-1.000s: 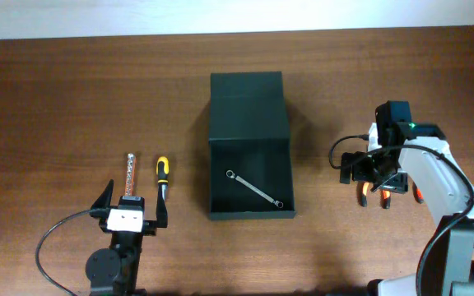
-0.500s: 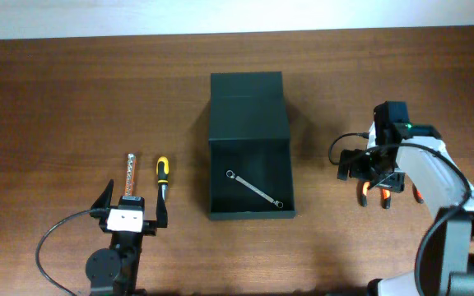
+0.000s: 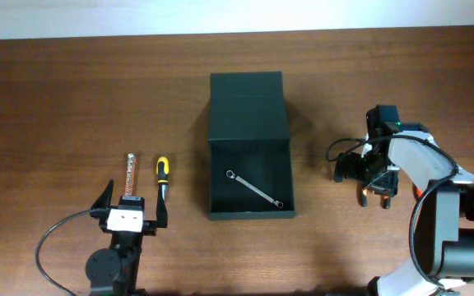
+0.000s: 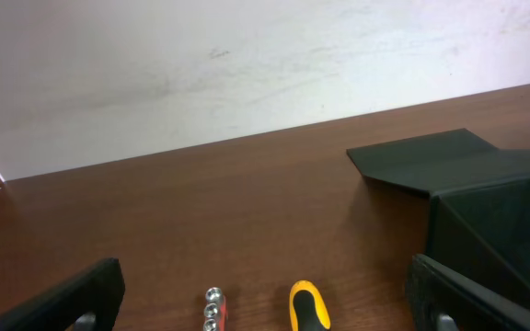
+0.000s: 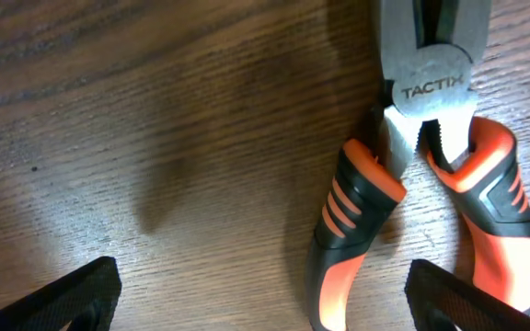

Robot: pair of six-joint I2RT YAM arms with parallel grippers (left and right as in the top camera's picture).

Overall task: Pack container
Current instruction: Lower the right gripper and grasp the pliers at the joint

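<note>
Right gripper (image 3: 373,191): jaws spread wide and holding nothing, hanging just over the pliers (image 5: 428,97).
Pliers: lying flat on the wooden table (image 3: 72,99), orange-and-black handles slightly parted. In the wrist view they sit off-centre between the fingers, one handle near the middle and the other close to the right-hand finger.
Step in hand: probably picking up the pliers to carry them to the container.
Container (image 3: 210,177): mid-table, well apart from the pliers, with its flap lid (image 3: 247,103) folded open on the far side. A wrench (image 3: 254,188) lies diagonally on its floor.
Doing it well: shift the wrist sideways until both handles sit centred between the fingers, then lower until the tips are almost on the wood. Close across both handles, just below the joint (catching only one handle would likely let the tool swing).
Watch for: a fingertip landing on top of a handle instead of beside it, which would shove the pliers along the table.
Placement: the open floor beside the wrench looks like the easier spot.
Left gripper (image 3: 132,200): spread and empty, near the front edge just in front of the screwdriver (image 3: 162,174) and a knurled metal bar (image 3: 130,171); it has no part in this step.
</note>
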